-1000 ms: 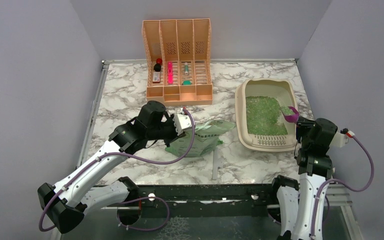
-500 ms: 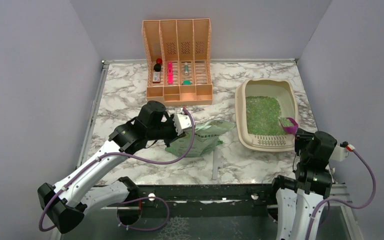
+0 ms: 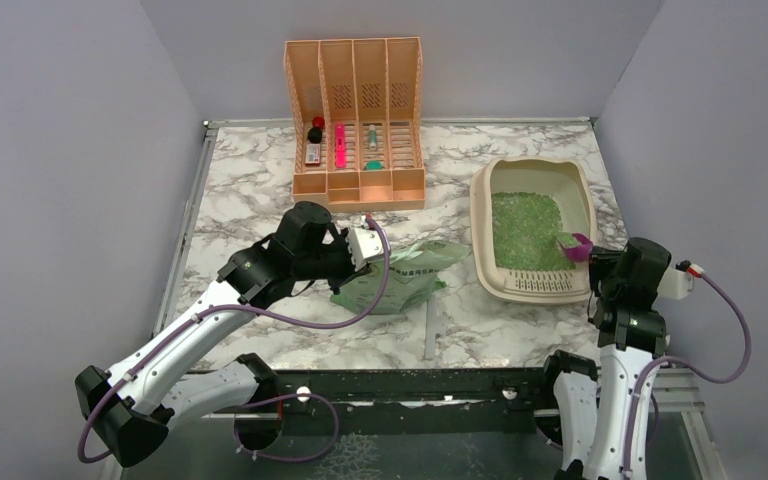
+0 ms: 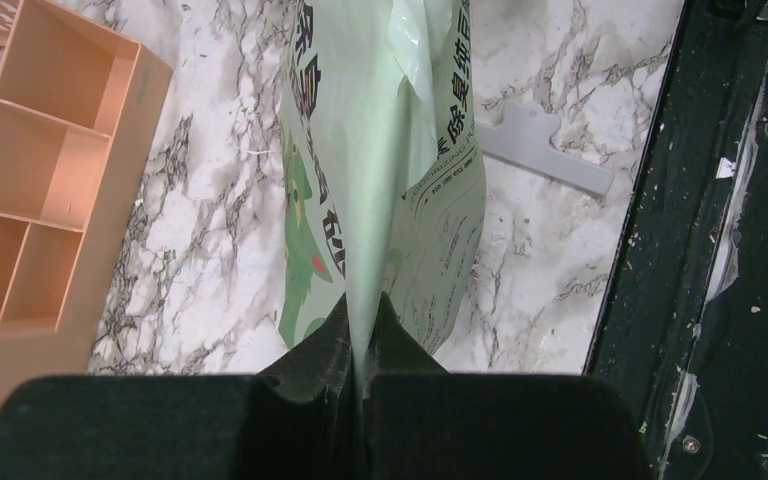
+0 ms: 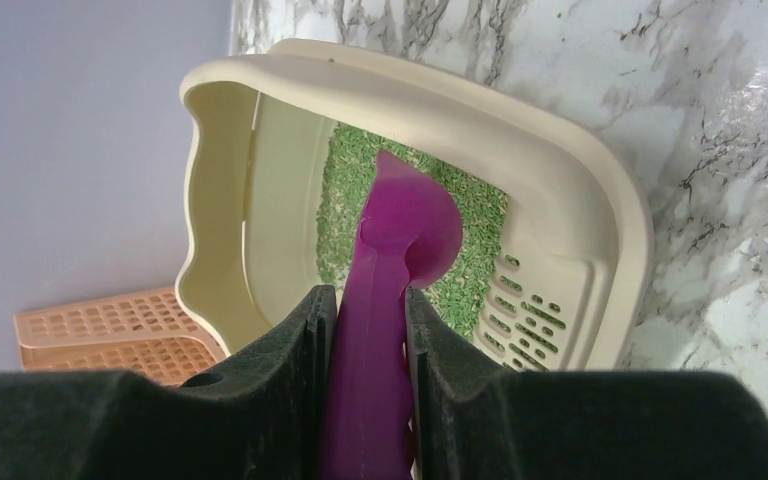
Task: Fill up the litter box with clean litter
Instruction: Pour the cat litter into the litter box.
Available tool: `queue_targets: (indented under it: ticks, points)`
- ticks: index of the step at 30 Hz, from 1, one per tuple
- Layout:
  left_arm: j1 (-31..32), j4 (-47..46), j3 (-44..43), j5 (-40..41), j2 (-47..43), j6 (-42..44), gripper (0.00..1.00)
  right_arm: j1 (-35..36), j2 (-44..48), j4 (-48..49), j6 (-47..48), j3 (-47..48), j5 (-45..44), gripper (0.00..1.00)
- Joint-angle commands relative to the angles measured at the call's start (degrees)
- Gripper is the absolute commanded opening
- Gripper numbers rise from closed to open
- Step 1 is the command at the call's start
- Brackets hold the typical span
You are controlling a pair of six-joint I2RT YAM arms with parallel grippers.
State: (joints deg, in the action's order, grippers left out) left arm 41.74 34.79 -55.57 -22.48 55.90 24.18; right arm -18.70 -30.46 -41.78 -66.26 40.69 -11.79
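Note:
The beige litter box (image 3: 480, 215) sits at the right of the table, its slotted grille at the near end. Clean litter (image 3: 522, 228) lies in it as a grainy green layer, also seen in the right wrist view (image 5: 345, 200) inside the rim (image 5: 560, 170). My right gripper (image 5: 370, 300) is shut on the handle of a purple scoop (image 5: 407, 228), whose bowl hangs over the litter near the grille (image 3: 575, 245). My left gripper (image 4: 362, 312) is shut on the edge of a pale green printed bag (image 4: 380, 150), which is held upright at centre (image 3: 405, 272).
A peach slatted organizer (image 3: 355, 120) with markers stands at the back centre. A flat grey strip (image 3: 430, 330) lies on the marble near the bag. Grey walls close in both sides, and a dark rail (image 3: 440, 385) runs along the near edge.
My right gripper has drawn the purple scoop back from the box's right side toward the grille end. The left arm and bag have not moved.

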Motion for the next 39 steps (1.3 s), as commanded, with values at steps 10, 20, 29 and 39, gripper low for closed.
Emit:
queue_targets:
  ticks: [10,20,29,39]
  points:
    - [0.03,-4.59,-1.41,-3.34,-0.57,-0.71,0.0,0.26,9.13,-5.52,0.61,0.65,-1.37,0.01]
    - [0.1,-4.64,-1.29,-3.46,-0.75,-0.76,0.0,0.28,10.07,-3.93,4.27,0.28,13.51,0.01]
    - [0.09,-4.55,-1.72,-2.66,-0.12,-0.72,0.0,0.33,-1.98,5.85,12.28,0.36,22.46,0.01]
    - [0.08,-4.54,-3.06,-1.57,2.01,-0.8,0.0,0.3,-16.09,14.11,19.92,4.41,28.22,0.01]
